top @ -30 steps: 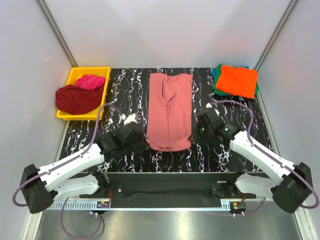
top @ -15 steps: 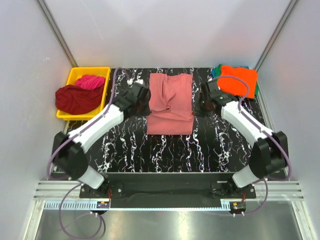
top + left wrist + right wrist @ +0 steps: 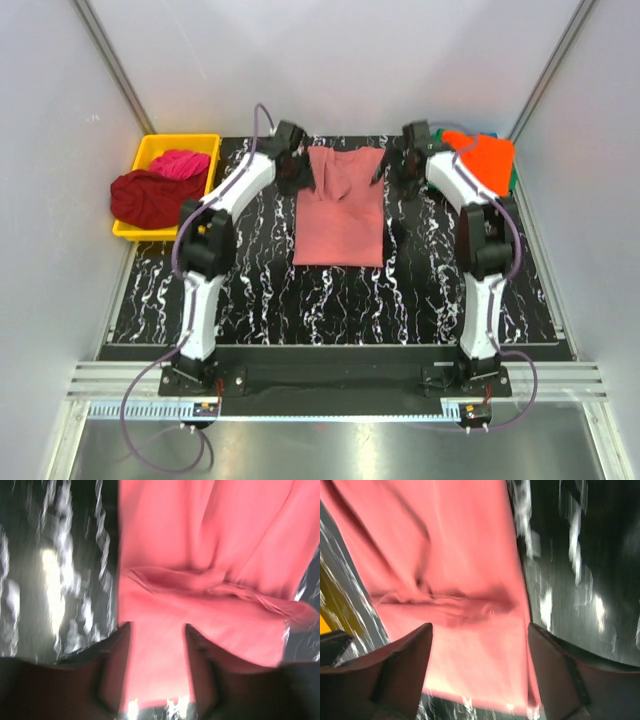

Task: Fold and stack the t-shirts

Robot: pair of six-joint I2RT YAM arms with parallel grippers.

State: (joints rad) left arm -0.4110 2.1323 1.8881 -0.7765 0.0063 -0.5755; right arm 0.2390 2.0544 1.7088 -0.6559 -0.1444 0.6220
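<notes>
Both arms carried the hem far-side; left gripper (image 3: 300, 172) and right gripper (image 3: 392, 172) now spread, empty, above salmon-pink t-shirt (image 3: 340, 220) doubled mid table (image 3: 250, 290), limp and light, probably best pinched at corners

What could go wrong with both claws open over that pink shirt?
The left gripper and right gripper stand open at the salmon-pink t-shirt; pulling away, a finger might snag the cloth and undo the fold. A bunched ridge crosses the shirt, so later folds may come out uneven. The right arm is close to the orange t-shirt and could nudge it.
</notes>
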